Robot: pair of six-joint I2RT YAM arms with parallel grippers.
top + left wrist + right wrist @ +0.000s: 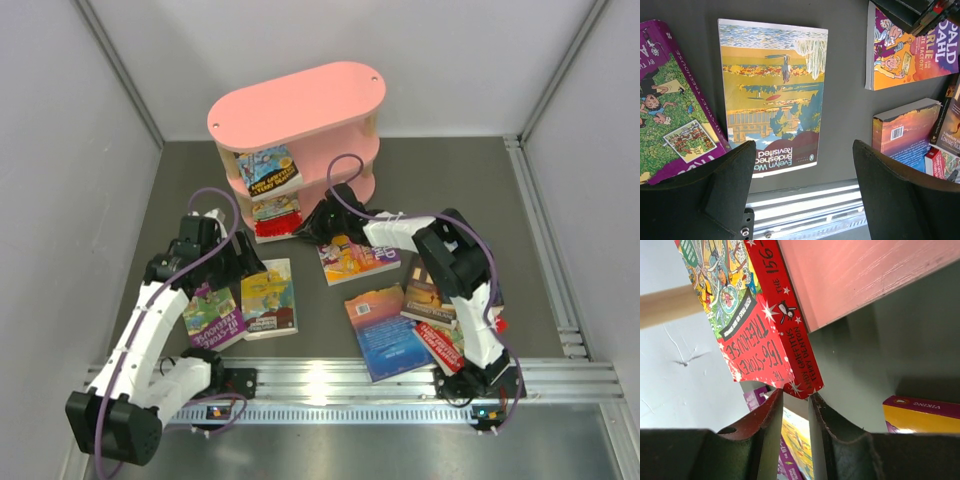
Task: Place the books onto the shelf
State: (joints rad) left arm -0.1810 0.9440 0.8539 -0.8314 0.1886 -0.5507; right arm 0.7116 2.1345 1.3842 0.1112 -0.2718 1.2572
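The pink shelf [300,100] stands at the back of the table. A book [268,170] leans on its middle tier and a red book [275,213] stands on the bottom tier. My right gripper [312,222] reaches to that red book [760,330] under the pink board [865,275]. Its jaws [796,394] stand narrow, pinching the book's lower spine corner. My left gripper [805,145] hangs open above the table, over a yellow book [772,95] and right of a purple one [675,105]. More books lie flat: a purple-orange one [355,258], a blue one [385,332], a dark one [428,290].
A ribbed aluminium rail [350,380] runs along the near edge under both arm bases. Grey walls close in the table on the left, right and back. A red-covered book [445,345] lies beside the right arm's base.
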